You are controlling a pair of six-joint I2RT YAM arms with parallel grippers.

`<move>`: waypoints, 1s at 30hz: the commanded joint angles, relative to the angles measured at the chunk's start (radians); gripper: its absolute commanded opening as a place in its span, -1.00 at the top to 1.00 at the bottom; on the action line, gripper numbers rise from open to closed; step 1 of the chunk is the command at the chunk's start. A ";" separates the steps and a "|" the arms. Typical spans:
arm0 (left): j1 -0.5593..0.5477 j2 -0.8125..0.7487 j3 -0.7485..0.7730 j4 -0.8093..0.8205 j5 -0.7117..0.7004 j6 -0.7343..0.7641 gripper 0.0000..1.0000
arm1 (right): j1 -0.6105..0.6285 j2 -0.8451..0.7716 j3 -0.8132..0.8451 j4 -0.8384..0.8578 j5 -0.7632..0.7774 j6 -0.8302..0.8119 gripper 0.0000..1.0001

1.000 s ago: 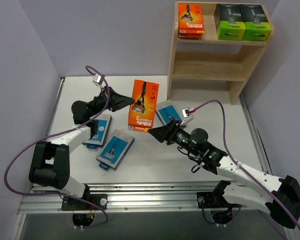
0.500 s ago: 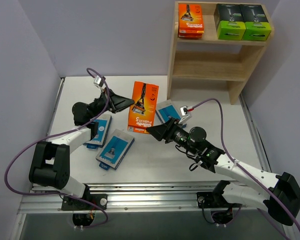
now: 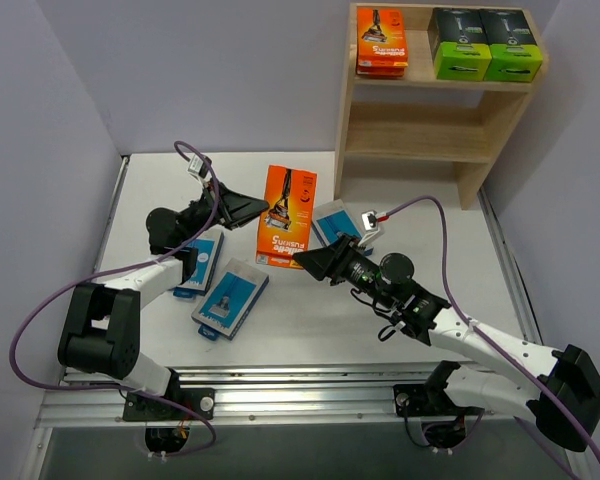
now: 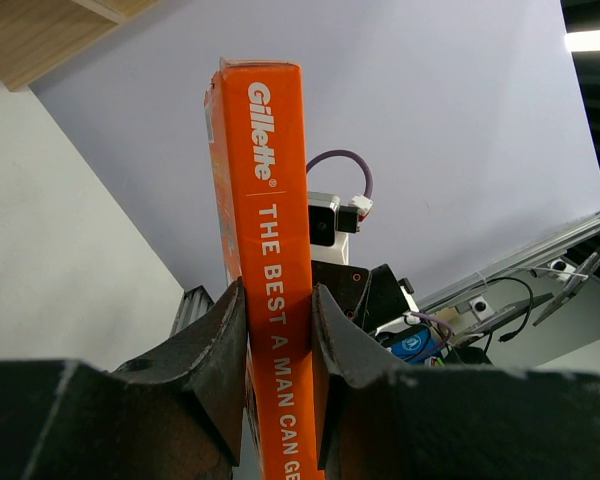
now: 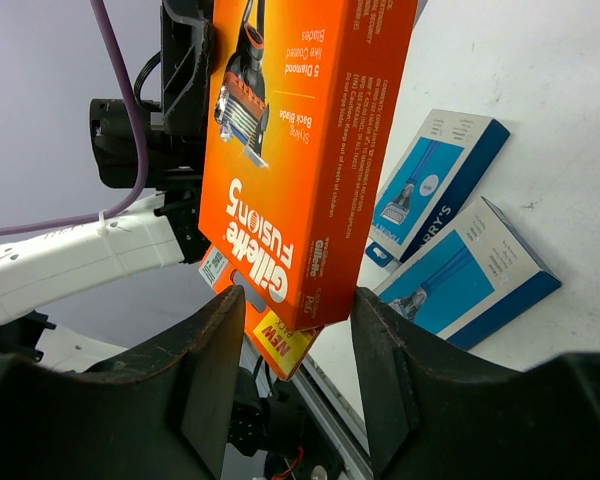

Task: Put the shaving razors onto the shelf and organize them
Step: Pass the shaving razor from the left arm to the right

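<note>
My left gripper (image 3: pixel 257 208) is shut on the side edge of an orange razor pack (image 3: pixel 288 214) and holds it upright above the table; the left wrist view shows the jaws (image 4: pixel 278 320) pinching its narrow side (image 4: pixel 272 180). My right gripper (image 3: pixel 304 259) is open, and its jaws straddle the pack's lower end (image 5: pixel 300 300) with gaps on both sides. Three light-blue cards (image 3: pixel 198 262) (image 3: pixel 230 297) (image 3: pixel 337 224) lie flat on the table. The wooden shelf (image 3: pixel 417 132) at the back right carries orange packs (image 3: pixel 382 42) and two black boxes with green ends (image 3: pixel 458 45) (image 3: pixel 510 45) on its top tier.
The shelf's lower tier (image 3: pixel 410 150) is bare. Grey walls close in the left, back and right sides. Two of the blue cards show in the right wrist view (image 5: pixel 435 185) (image 5: pixel 475 275), below the held pack. Purple cables trail from both wrists.
My right gripper has moved a little up and left, so its jaws now sit round the pack's lower end. The left gripper keeps its hold and has shifted only slightly.
</note>
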 commanded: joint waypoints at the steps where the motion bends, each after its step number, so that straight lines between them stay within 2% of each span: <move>1: -0.006 -0.011 -0.006 0.274 -0.013 0.006 0.95 | 0.004 -0.010 0.043 0.095 0.002 0.009 0.17; 20: -0.006 0.001 -0.064 0.300 0.015 0.030 0.95 | -0.040 -0.067 0.017 0.115 0.042 0.061 0.36; 28: -0.006 0.004 -0.077 0.299 0.041 0.044 0.95 | -0.056 -0.065 0.002 0.149 0.051 0.094 0.48; 30: -0.006 0.007 -0.078 0.297 0.044 0.046 0.95 | -0.057 -0.067 -0.007 0.158 0.053 0.103 0.56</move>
